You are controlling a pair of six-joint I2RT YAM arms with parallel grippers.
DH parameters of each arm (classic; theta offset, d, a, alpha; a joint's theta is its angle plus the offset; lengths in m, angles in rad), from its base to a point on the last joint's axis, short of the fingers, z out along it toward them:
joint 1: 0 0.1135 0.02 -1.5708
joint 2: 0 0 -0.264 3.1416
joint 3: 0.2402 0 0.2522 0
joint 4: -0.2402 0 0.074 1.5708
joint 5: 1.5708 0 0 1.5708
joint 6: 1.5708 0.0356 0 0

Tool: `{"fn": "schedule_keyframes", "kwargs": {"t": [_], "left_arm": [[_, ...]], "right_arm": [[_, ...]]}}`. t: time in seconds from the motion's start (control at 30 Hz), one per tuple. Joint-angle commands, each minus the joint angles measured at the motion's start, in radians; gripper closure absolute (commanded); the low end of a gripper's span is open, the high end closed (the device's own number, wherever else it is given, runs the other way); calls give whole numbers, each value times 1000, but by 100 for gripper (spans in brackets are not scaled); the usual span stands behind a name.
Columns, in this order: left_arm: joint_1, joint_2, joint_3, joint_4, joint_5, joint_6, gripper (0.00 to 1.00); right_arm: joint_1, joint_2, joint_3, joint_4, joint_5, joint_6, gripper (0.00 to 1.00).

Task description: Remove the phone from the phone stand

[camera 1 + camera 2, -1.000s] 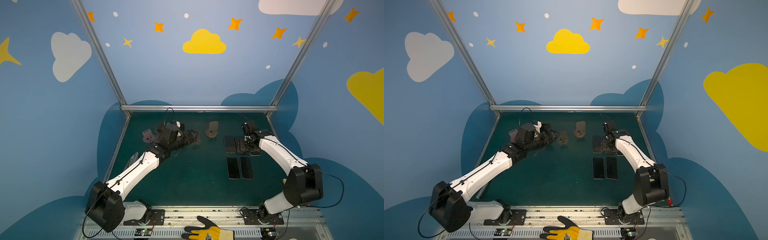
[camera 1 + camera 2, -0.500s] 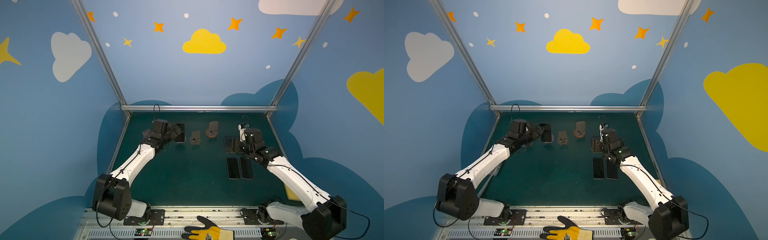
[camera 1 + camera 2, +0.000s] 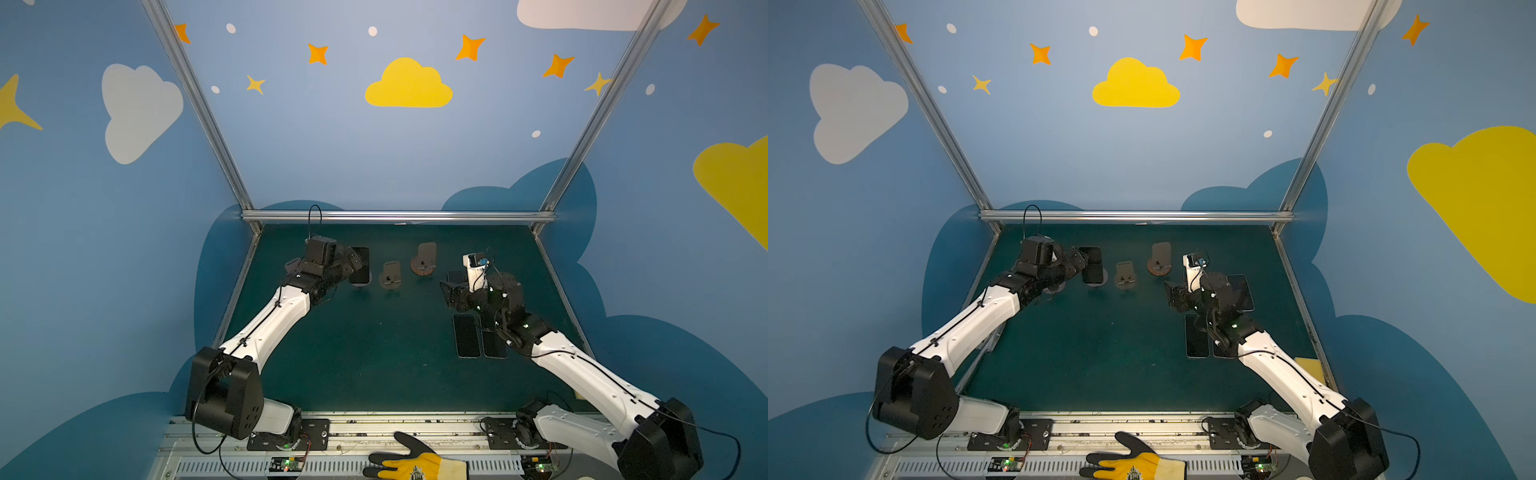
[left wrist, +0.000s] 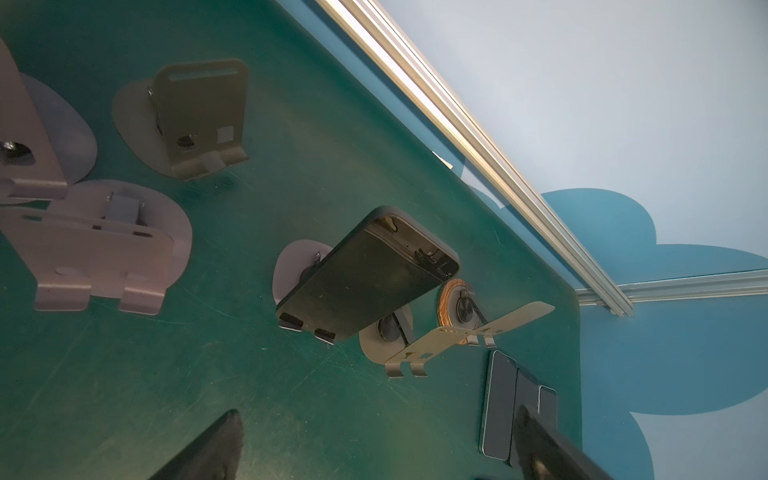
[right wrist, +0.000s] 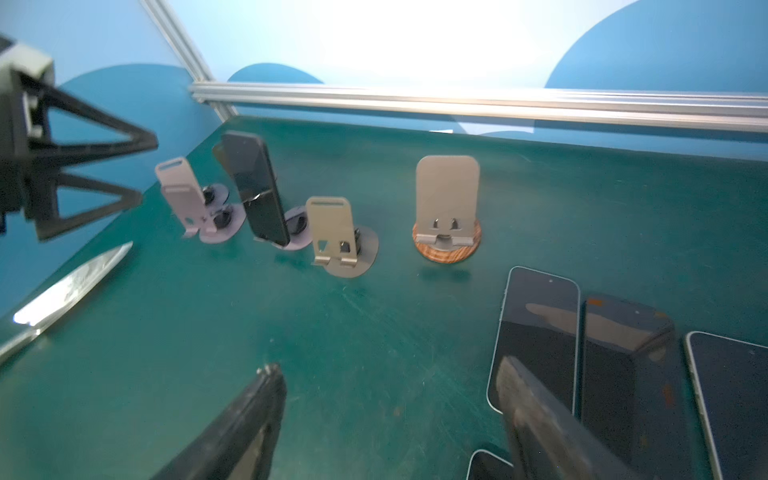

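Your left gripper [image 4: 376, 415] is spread wide and empty. The phone [image 4: 365, 274] leans on its stand [image 4: 291, 266] at frame centre, just ahead of it. Your right gripper [image 5: 386, 374] is also spread and empty over bare green mat [image 5: 208, 332], with flat phones [image 5: 536, 332] at lower right. An aluminium rail [image 3: 395, 216] bounds the far edge.

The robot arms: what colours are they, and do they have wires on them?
Both look the same. The left arm and right arm have smooth white shells with chunky black joints. Thin black cables run along them and loop out. The fingers are black and taper toward the tips. Little green lights glow on the right arm.
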Motion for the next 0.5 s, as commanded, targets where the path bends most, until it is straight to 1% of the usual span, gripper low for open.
{"fn": "schedule_keyframes", "kwargs": {"t": [0.0, 0.1, 0.3, 0.4, 0.47], "left_arm": [[0, 0, 12, 11, 0, 31, 0], [-10, 10, 15, 15, -8, 62, 0], [-18, 24, 27, 18, -38, 144, 0], [-29, 19, 25, 29, -61, 202, 0], [-42, 17, 16, 49, -74, 241, 0]], "right_arm": [[18, -28, -31, 99, 28, -42, 20], [31, -49, -89, 151, 43, -37, 20], [72, -120, -177, 182, 70, -18, 21], [80, -144, -197, 144, 38, 33, 21], [89, -148, -222, 126, 75, 104, 21]]}}
